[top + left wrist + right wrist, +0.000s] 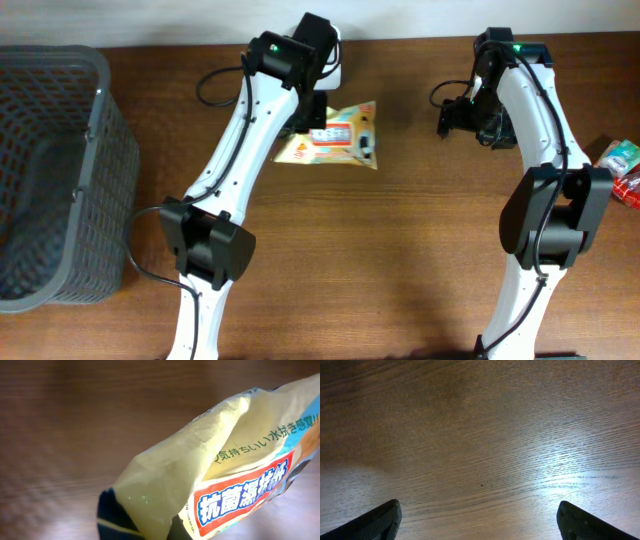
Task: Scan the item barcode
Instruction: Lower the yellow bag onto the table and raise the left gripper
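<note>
Left arm (pixel 232 160) is stretching far forward with its wrist tipping downward. The left gripper (pixel 312 122) is pinching its jaws tight on one edge of a packet (pixel 345 140), which is jutting out ahead of it. Right arm (pixel 545 120) is bending sharply at the elbow. The right gripper (pixel 480 527) is pointing downward with its jaws spread wide, and its fingertips (pixel 380 520) are showing far apart.

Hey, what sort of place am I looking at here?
Likely a mock shop checkout in a robot lab: a grey plastic mesh basket, a yellow printed plastic pouch gripped by the left tool, and more packaged goods on the brown wooden table.
</note>
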`<state>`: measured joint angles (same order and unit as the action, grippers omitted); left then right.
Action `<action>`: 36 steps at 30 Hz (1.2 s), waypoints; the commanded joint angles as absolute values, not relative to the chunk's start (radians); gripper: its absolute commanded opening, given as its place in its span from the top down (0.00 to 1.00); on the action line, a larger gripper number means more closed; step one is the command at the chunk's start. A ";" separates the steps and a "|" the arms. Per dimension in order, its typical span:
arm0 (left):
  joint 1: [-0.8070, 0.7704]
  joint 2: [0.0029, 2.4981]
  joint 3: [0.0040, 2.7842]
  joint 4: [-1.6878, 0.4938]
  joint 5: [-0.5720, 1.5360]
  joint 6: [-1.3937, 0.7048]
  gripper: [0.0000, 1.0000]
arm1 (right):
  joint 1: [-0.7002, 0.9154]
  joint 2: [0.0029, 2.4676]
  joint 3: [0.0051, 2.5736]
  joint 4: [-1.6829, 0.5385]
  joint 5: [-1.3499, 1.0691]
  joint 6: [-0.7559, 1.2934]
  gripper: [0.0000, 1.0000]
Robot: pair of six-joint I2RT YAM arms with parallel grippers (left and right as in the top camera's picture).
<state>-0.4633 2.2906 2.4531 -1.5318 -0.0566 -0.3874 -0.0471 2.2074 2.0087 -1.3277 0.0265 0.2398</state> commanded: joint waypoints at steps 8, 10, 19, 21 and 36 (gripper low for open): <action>-0.497 2.263 2.136 -1.296 0.003 -0.403 0.61 | -0.048 2.185 2.027 -1.328 0.038 0.244 0.01; -0.492 2.263 2.135 -1.296 -0.003 -0.379 0.42 | -0.048 2.185 2.027 -1.328 0.038 0.244 0.01; -0.396 2.253 2.500 -1.622 -0.186 -0.366 0.01 | -0.046 2.185 2.026 -1.295 -0.327 0.244 0.01; -0.360 2.253 2.572 -1.654 -0.189 -0.366 0.01 | -0.039 2.185 2.013 -1.311 -0.521 0.244 0.01; -0.208 2.261 2.593 -1.683 -0.181 -0.400 0.01 | 0.256 2.214 1.984 -1.135 -0.459 1.179 0.19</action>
<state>-0.2096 2.2627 2.5900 -1.6562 -0.1699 -0.3866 0.2058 2.2078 1.9923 -1.1488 -0.5362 0.8875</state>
